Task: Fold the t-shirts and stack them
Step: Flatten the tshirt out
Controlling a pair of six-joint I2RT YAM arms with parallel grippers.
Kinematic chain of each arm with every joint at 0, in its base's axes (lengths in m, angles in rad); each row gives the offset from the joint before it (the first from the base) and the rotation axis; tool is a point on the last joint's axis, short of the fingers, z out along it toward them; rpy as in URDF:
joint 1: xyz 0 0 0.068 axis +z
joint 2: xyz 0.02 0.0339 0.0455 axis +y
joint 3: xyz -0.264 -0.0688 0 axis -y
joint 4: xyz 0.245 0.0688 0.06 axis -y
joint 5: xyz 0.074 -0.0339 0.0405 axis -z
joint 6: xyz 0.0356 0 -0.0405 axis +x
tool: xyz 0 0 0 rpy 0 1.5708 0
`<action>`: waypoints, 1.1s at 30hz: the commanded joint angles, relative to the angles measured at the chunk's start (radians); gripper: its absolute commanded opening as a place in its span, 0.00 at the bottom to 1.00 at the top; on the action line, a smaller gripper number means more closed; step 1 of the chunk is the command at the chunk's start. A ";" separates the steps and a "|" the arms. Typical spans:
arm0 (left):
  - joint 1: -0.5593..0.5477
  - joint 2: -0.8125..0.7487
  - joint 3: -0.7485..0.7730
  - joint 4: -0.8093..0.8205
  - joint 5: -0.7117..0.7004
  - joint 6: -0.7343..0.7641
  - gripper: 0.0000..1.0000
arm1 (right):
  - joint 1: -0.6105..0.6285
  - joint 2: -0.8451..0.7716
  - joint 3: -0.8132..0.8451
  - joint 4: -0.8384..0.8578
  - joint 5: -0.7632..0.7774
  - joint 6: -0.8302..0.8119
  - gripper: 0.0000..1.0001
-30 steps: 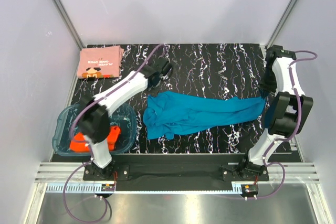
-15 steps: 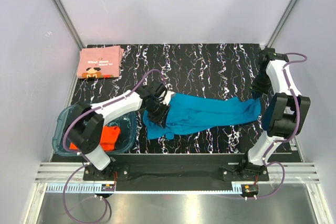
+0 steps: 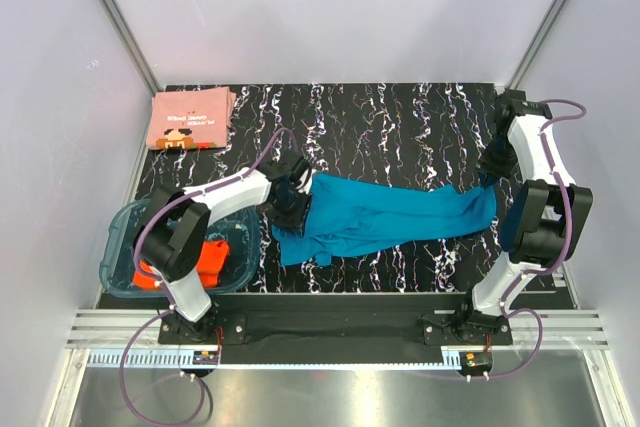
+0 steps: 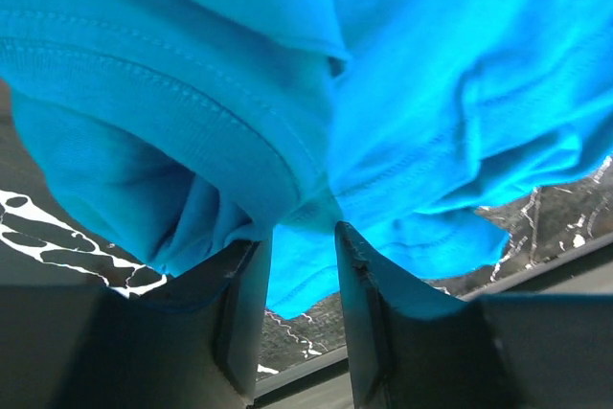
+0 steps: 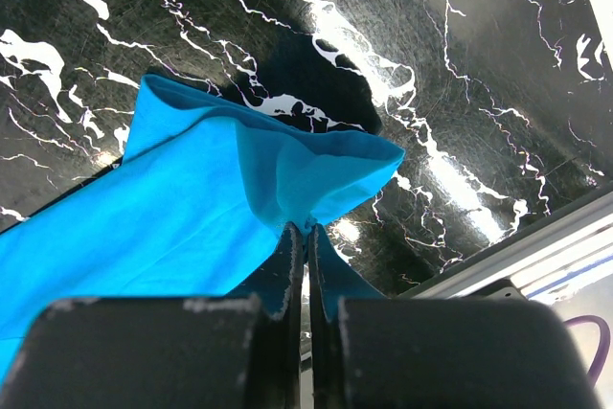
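Across the table [image 3: 400, 117] the teal-blue t-shirt [image 3: 390, 217] lies stretched between 2 grippers: the right gripper [image 5: 307, 237] pinches its right corner tight, the left gripper [image 4: 297, 237] sits at the bunched left hem, jaws narrowly apart. At the far-left corner the salmon-pink t-shirt [image 3: 192, 119] lies folded; the orange-red t-shirt [image 3: 208, 259] is in the tub [image 3: 120, 227]

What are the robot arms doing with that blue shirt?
They are working on the teal-blue shirt, crumpled across the table. The right gripper pinches its right end shut; the left gripper sits open at its bunched left end. A pink shirt lies folded in the far-left corner, and an orange shirt waits in the tub.
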State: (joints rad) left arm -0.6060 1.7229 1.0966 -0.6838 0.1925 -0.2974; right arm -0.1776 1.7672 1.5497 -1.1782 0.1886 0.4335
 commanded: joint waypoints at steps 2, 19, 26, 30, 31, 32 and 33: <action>0.000 0.021 0.003 0.032 -0.054 -0.022 0.40 | 0.003 -0.049 -0.011 0.012 -0.015 -0.015 0.00; 0.000 0.055 -0.003 0.076 0.035 -0.057 0.29 | 0.018 -0.032 0.006 0.014 -0.018 -0.019 0.00; 0.000 0.038 0.017 0.055 -0.021 -0.049 0.31 | 0.026 -0.025 0.007 0.014 -0.017 -0.019 0.00; 0.000 0.037 0.031 0.059 -0.037 -0.048 0.32 | 0.027 -0.023 0.009 0.014 -0.015 -0.022 0.00; 0.000 0.034 0.037 0.059 -0.041 -0.048 0.32 | 0.027 -0.022 0.009 0.014 -0.015 -0.022 0.00; 0.000 0.037 0.040 0.061 -0.041 -0.046 0.32 | 0.027 -0.020 0.010 0.014 -0.015 -0.022 0.00; 0.000 0.037 0.045 0.061 -0.042 -0.046 0.32 | 0.029 -0.018 0.010 0.012 -0.015 -0.022 0.00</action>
State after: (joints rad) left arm -0.6056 1.7756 1.0988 -0.6537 0.1814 -0.3477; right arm -0.1608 1.7660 1.5368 -1.1736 0.1711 0.4221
